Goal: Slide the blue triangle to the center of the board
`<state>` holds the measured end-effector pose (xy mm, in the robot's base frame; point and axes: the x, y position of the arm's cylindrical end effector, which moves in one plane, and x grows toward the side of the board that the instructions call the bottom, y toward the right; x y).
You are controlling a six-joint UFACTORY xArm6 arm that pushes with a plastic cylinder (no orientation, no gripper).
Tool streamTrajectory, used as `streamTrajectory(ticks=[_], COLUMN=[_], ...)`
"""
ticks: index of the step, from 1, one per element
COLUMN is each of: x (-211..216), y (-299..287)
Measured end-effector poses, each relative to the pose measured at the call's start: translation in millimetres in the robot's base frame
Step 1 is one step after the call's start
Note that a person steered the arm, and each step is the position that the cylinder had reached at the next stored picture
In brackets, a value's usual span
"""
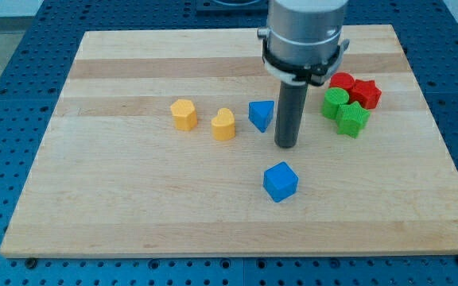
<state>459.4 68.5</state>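
Wooden table [133,214] fills most of the frame, over a blue perforated base [6,119].

End effector: a plain dark rod with no jaws, so nothing is clasped or let go. My tip [286,146] sits on the table a little above centre, just to the right of the blue triangle [261,114]; whether they touch cannot be told.

The blue triangle lies just above the middle of the frame. Left of it, a yellow heart [223,125], then a yellow hexagon [184,114] farther left, the three roughly in a row.

A blue cube [280,181] sits below the tip, apart from it.

Upper right: clustered group of a red cylinder [342,81], red star [366,93], green cylinder [335,102] and green star [353,119].
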Motion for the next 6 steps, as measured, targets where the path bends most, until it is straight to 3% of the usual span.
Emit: streamTrajectory(ticks=[2, 4, 5, 6], x=[-50, -49, -28, 32], y=[-41, -32, 27, 67])
